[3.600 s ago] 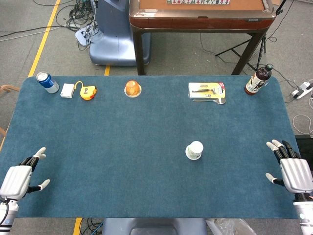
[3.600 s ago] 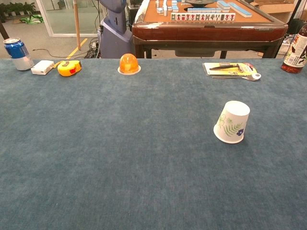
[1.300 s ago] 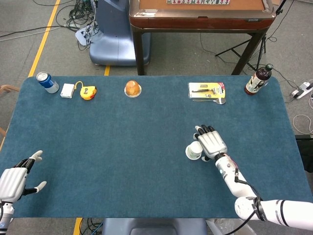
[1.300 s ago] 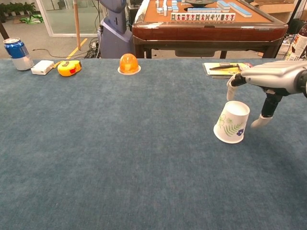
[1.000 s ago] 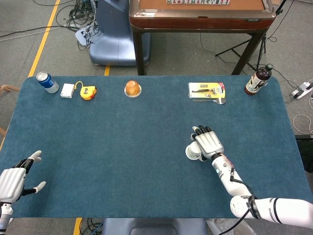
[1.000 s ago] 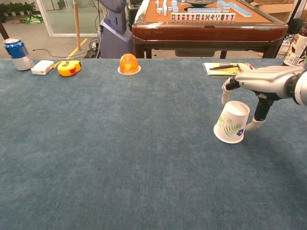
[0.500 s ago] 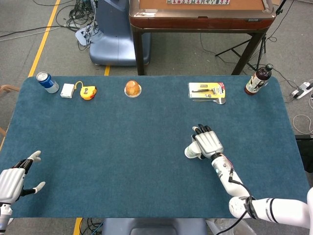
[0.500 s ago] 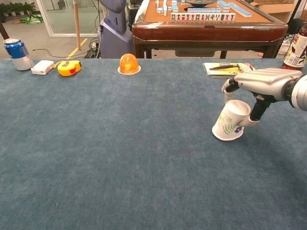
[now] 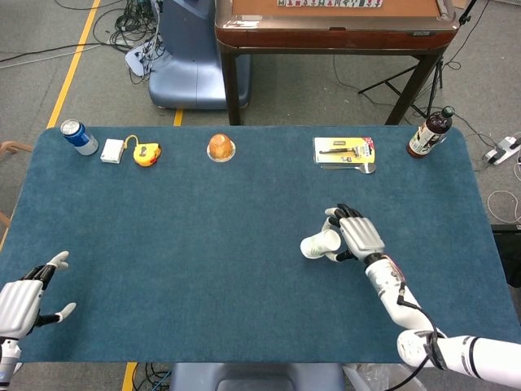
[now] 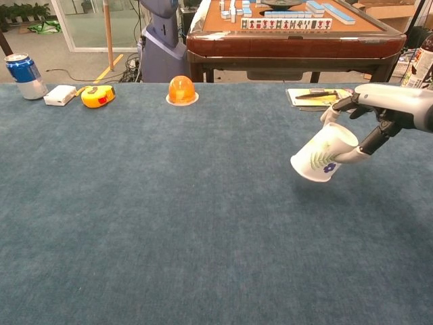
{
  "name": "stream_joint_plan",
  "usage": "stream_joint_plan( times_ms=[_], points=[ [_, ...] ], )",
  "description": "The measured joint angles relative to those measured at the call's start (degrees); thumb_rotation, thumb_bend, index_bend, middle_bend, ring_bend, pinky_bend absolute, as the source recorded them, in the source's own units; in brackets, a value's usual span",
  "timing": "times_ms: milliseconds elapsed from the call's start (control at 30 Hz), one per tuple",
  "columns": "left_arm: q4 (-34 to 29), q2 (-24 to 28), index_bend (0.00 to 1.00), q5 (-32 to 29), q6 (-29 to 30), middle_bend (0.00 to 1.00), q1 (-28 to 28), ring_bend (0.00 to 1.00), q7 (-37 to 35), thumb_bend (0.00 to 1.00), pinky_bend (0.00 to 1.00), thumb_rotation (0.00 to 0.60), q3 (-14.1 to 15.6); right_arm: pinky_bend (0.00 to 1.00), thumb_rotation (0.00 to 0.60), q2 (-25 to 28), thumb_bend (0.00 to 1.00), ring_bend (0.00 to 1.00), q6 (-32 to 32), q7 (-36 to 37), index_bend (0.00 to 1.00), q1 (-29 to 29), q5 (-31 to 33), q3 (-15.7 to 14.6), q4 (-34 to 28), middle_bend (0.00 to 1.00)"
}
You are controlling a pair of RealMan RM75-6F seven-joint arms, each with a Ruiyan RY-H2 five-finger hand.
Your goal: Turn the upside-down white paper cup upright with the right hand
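The white paper cup [image 10: 319, 155] with a green leaf print is lifted off the blue table [image 9: 203, 244] and tilted, its open rim pointing down and left. My right hand [image 10: 369, 118] grips the cup near its closed end, thumb on its near side and fingers on its far side. From the head view the cup [image 9: 318, 243] sticks out to the left of the right hand [image 9: 358, 235], right of the table's middle. My left hand [image 9: 24, 297] hovers open at the near left corner, holding nothing.
Along the far edge stand a blue can [image 9: 76, 135], a white box [image 9: 112, 150], a yellow tape measure [image 9: 146, 152], an orange dome [image 9: 221, 147], a packaged tool [image 9: 345, 152] and a dark bottle [image 9: 428, 133]. A wooden table [image 9: 334, 32] stands behind.
My right hand closed around the cup, lifted it off the table and tipped it so the rim swings left. The left hand stayed still.
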Motion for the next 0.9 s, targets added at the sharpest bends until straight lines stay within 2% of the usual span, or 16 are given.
stream_joint_plan(
  times_ms=[300,500,600,733,900],
  points=[
    [-0.1,-0.1,0.12,-0.2,-0.2,0.29,0.0,0.27,0.6,0.15,0.44,0.6,0.1,0.13,0.6,-0.3,0.25,0.03,-4.4,30.1,0.55,-5.6,-12.3,0.7,7.4,0.18],
    [-0.1,-0.1,0.12,-0.3,-0.4,0.29,0.0,0.27,0.5,0.15,0.44,0.6,0.1,0.13,0.6,-1.2,0.23,0.03,-8.7,45.2,0.53,-7.7,-17.7,0.4,13.2,0.17],
    [-0.1,-0.1,0.12,-0.4,-0.5,0.29,0.0,0.27,0.5,0.15,0.44,0.6,0.1,0.13,0.6,-1.8,0.23,0.03,-11.0,49.7,0.51,-8.1,-19.8,0.0,16.4,0.17],
    [0.0,-0.1,0.13,-0.4,-0.5,0.29,0.0,0.27,0.5,0.15,0.44,0.6,0.1,0.13,0.6,-2.8,0.22,0.03,-12.1,51.8,0.47,-8.4,-22.0,-0.6,19.0,0.16],
    [0.0,0.0,0.12,-0.5,-0.5,0.29,0.0,0.27,0.4,0.15,0.44,0.6,0.1,0.11,0.6,-2.7,0.17,0.02,-11.6,50.7,0.32,-8.4,-23.2,-1.1,19.4,0.13]
  ],
)
